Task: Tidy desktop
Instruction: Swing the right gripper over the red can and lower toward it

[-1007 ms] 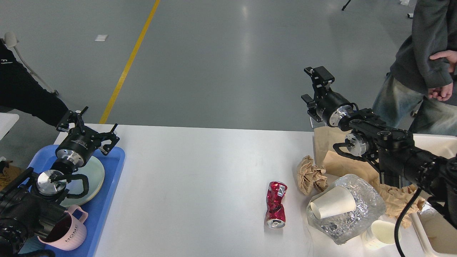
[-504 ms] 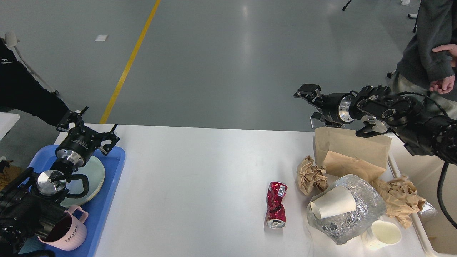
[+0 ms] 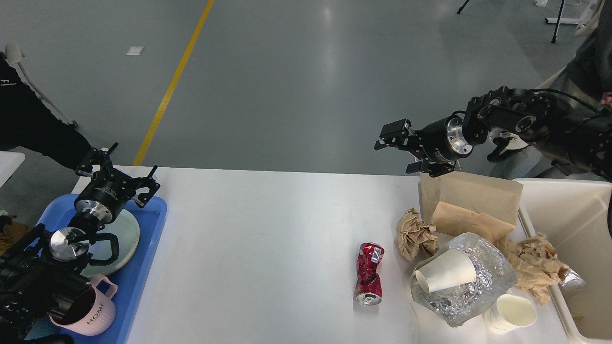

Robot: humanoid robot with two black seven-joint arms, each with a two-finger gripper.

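Right gripper [image 3: 400, 151] hung at about 2 o'clock above the white tabletop's [image 3: 267, 239] far edge, fingers spread and empty, just beyond a flat brown paper bag [image 3: 471, 193]. Left gripper [image 3: 117, 167] poised at 9 o'clock over the blue tray [image 3: 143, 258], fingers spread, nothing held. Tabletop filled the lower view, carrying a crushed red can [image 3: 370, 274] at 5 o'clock, beside a paper cup [image 3: 445, 277] lying on crumpled foil [image 3: 487, 282].
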